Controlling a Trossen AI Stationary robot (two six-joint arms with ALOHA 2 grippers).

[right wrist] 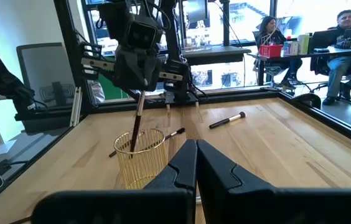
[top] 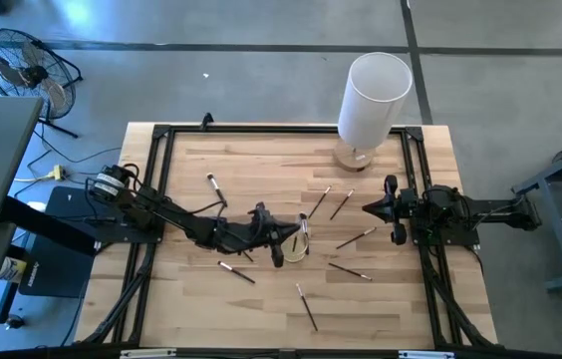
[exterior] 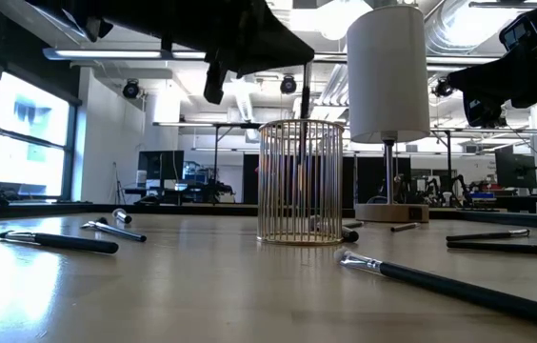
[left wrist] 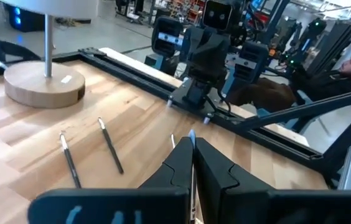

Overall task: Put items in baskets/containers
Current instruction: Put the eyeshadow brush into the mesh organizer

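A round gold wire cup (top: 299,242) (exterior: 299,181) (right wrist: 139,163) stands upright at mid-table. My left gripper (top: 283,242) (right wrist: 139,87) hovers right above it, shut on a dark-handled brush (right wrist: 135,121). Several more brushes lie flat around the cup, among them one on its far left (top: 213,184), two on its far side (top: 342,204), one to its right (top: 356,237) and one near the front (top: 306,305). My right gripper (top: 369,207) (right wrist: 195,146) waits shut, raised over the table's right part, touching nothing. My left gripper pinches the brush between its two fingers by the upper part of the handle (right wrist: 140,94), held nearly level and pointing sideways. The brush hangs nearly upright below the fingers, with its lower end (right wrist: 132,146) inside the wire cup; I cannot tell whether it touches the bottom.
A tall white cylinder on a round wooden base (top: 374,95) (exterior: 387,71) stands at the far edge, right of centre. Black frame rails (top: 156,189) run along the table's sides. People sit at desks (right wrist: 343,37) in the room beyond.
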